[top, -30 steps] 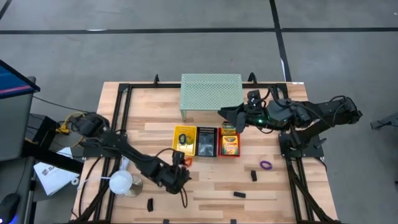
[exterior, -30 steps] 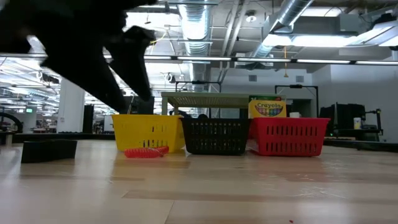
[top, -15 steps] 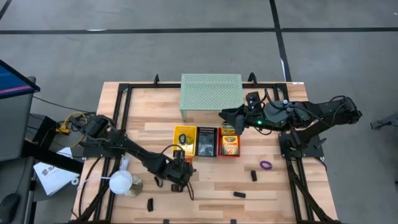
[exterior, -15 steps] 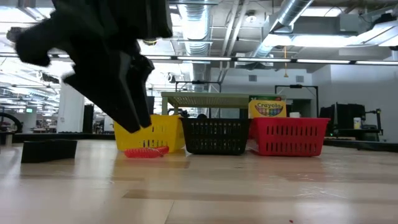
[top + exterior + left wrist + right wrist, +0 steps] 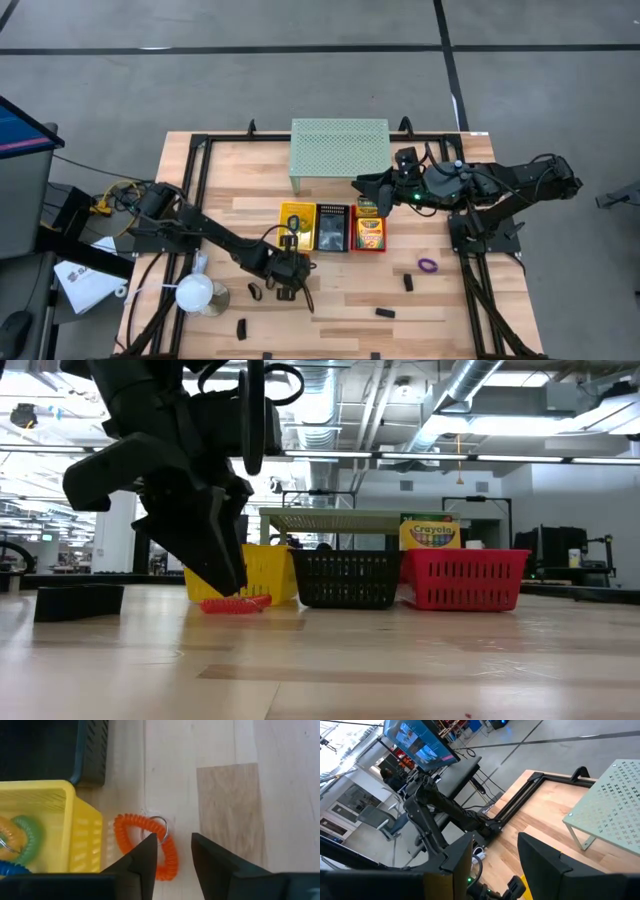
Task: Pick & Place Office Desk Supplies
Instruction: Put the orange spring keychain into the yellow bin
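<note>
An orange coil band (image 5: 150, 847) lies flat on the wood just in front of the yellow basket (image 5: 297, 222). My left gripper (image 5: 172, 845) is low over it, pointing steeply down and open. One finger (image 5: 145, 857) is over the coil and the other (image 5: 212, 857) stands beside it on bare wood. In the low view the fingertips (image 5: 228, 582) are right at the band (image 5: 236, 604). My right gripper (image 5: 492, 850) hangs open and empty, high over the red basket (image 5: 369, 238). A purple band (image 5: 428, 265) lies on the table at the right. My left gripper comes at the orange band from above, slanting down, with the coil's outer side (image 5: 172, 862) in the gap between the fingers. I cannot tell whether a finger touches it. The band lies flat on the table.
A black basket (image 5: 331, 227) stands between the yellow and red ones; the red holds a crayon box (image 5: 430, 534). Behind them stands the green mesh shelf (image 5: 340, 150). A white lamp (image 5: 197, 293) is at the near left. Black clips (image 5: 408, 283), (image 5: 385, 313), (image 5: 241, 327) lie scattered.
My left gripper has come down and moved toward the orange band in front of the yellow basket, rolling a little. Its fingers stand closer together than before. The band has stayed where it was.
</note>
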You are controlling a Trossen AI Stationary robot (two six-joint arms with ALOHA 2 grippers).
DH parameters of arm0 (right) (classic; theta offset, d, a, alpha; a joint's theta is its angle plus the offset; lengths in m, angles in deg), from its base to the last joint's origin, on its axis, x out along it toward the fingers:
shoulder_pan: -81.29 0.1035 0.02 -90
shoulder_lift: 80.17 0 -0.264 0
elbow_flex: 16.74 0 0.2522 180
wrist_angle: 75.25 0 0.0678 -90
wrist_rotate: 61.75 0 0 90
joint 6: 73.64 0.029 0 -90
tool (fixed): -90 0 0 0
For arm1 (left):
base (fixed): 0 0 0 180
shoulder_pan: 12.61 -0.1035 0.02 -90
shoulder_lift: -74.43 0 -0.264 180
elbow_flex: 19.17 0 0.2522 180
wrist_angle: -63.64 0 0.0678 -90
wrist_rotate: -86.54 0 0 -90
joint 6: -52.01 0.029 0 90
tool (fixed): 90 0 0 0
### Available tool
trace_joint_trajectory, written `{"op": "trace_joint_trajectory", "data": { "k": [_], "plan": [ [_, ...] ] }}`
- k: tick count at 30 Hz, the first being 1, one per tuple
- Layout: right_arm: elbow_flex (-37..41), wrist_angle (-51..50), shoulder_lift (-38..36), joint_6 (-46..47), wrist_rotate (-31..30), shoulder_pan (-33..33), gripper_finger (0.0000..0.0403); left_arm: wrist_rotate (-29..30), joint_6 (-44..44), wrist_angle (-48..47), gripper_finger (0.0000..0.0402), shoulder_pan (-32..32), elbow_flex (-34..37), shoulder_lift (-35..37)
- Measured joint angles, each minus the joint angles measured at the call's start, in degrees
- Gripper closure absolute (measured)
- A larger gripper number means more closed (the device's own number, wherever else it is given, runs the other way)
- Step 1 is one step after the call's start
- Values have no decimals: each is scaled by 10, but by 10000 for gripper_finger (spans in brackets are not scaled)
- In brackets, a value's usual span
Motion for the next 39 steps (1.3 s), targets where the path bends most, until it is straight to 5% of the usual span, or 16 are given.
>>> {"op": "trace_joint_trajectory", "data": {
  "k": [25, 39],
  "plan": [
    [0, 0, 0, 1, -5, 0, 249, -26, 48, 50, 303, -27, 27, 0],
    [0, 0, 0, 3, -5, 0, 249, -38, 47, 54, 394, -28, 27, 0]
  ]
}}
